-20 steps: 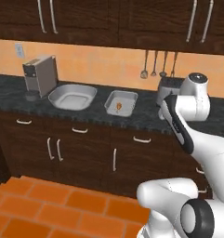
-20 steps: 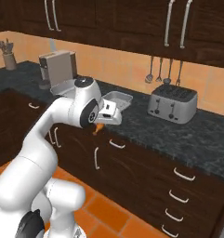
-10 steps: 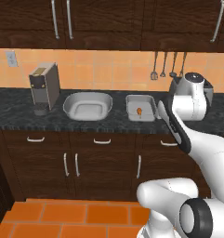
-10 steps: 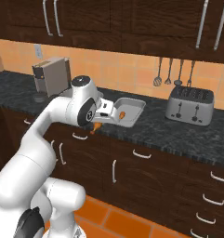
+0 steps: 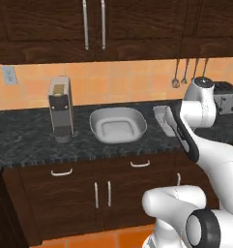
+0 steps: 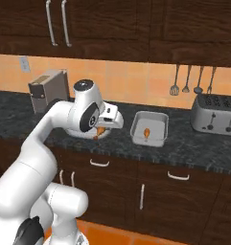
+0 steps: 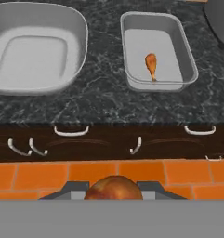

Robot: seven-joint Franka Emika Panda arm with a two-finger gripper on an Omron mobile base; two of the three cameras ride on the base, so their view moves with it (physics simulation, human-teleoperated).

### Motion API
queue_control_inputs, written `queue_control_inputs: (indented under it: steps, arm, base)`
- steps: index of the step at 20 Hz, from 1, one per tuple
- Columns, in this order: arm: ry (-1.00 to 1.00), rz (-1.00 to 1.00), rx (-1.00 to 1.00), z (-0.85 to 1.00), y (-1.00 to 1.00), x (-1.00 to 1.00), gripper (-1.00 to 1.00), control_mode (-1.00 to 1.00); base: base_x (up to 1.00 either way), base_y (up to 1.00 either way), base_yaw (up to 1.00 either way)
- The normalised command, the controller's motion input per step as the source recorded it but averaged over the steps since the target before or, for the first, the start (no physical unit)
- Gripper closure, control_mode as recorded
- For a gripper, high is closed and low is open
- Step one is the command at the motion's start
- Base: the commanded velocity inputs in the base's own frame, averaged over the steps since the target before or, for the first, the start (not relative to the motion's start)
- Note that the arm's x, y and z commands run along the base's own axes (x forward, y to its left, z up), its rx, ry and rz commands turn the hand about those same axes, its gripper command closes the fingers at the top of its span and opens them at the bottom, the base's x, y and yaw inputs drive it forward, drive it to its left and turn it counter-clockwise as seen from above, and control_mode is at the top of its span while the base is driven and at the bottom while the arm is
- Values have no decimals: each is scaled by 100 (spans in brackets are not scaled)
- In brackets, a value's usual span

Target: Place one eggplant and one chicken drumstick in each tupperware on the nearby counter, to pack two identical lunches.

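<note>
Hovering before the counter (image 7: 104,100), jaws pinching 1 chicken drumstick (image 7: 114,188), arm bent forward.

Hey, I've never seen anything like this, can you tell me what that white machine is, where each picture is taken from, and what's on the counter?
It is a rendered kitchen with a white robot arm on a base that drives. Two pictures come from cameras on the base, behind the arm to its left and right. The third looks along the gripper from the hand itself.

On the dark stone counter sit two grey tupperware containers: a wide tub with nothing in it, and a smaller tray holding one chicken drumstick. A coffee machine and a silver toaster stand there too.

The gripper is shut on a second drumstick, held in front of the drawers.
</note>
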Motion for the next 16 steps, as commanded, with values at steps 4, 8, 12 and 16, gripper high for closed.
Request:
queue_control_inputs:
  steps: [4, 8, 12, 16]
  arm:
    - [0, 0, 0, 0, 0, 0, 100, 100]
    - [0, 0, 0, 0, 0, 0, 100, 100]
    - [-1, 0, -1, -21, 30, 44, 100, -100]
    - [3, -1, 0, -85, 83, 33, 100, -100]
  base:
    - [100, 55, -19]
    - [92, 16, -6]
    - [18, 4, 0]
    - [0, 0, 0]
